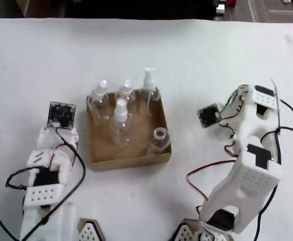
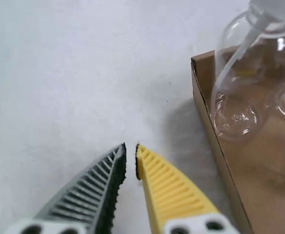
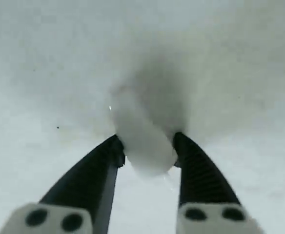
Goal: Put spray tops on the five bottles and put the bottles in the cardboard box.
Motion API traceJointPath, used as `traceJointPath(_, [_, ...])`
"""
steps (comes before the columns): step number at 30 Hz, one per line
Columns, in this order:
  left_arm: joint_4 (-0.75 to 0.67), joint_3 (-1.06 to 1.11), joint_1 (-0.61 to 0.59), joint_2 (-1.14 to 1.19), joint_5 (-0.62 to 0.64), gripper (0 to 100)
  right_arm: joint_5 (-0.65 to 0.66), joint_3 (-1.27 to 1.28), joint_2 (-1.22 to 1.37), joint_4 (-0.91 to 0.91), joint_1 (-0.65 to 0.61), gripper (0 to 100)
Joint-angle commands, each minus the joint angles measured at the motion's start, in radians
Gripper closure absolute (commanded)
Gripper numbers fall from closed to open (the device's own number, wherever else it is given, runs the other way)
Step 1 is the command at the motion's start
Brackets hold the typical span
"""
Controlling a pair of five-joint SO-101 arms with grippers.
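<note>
Cardboard box (image 1: 127, 161): brown, shallow, open-topped, flat on the desk (image 1: 196, 50). I count five clear bottles inside, all upright. Four carry white spray tops. Three of these stand along the far wall: far-left bottle (image 1: 99, 103), middle bottle (image 1: 126, 95) and far-right bottle (image 1: 149, 93). The fourth bottle (image 1: 120, 123) stands near the box centre. The uncapped bottle (image 1: 160, 140) stands in the corner nearest the right arm, neck open. The loose spray top (image 3: 143, 141), white and blurred, is pinched between the jaws of the right gripper (image 3: 145, 148).
</note>
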Motion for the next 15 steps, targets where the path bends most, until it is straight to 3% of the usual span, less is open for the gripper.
traceJointPath(1, [-0.029, -0.018, -0.002, -0.007, -0.012, 96, -0.183, 0.002, -0.077, 0.021, -0.044, 96.1])
traceJointPath(5, [-0.029, -0.018, -0.002, -0.007, -0.012, 96, -0.299, 0.003, -0.162, 0.053, -0.087, 96.1])
traceJointPath(10, [-0.029, -0.018, -0.002, -0.007, -0.012, 96, -0.399, 0.002, -0.298, 0.231, -0.15, 98.6])
traceJointPath(12, [-0.029, -0.018, -0.002, -0.007, -0.012, 96, -0.526, 0.003, -0.335, 0.272, -0.191, 98.1])
traceJointPath(15, [-0.029, -0.018, -0.002, -0.007, -0.012, 96, -0.862, 0.003, -0.355, 0.225, -0.242, 98.2])
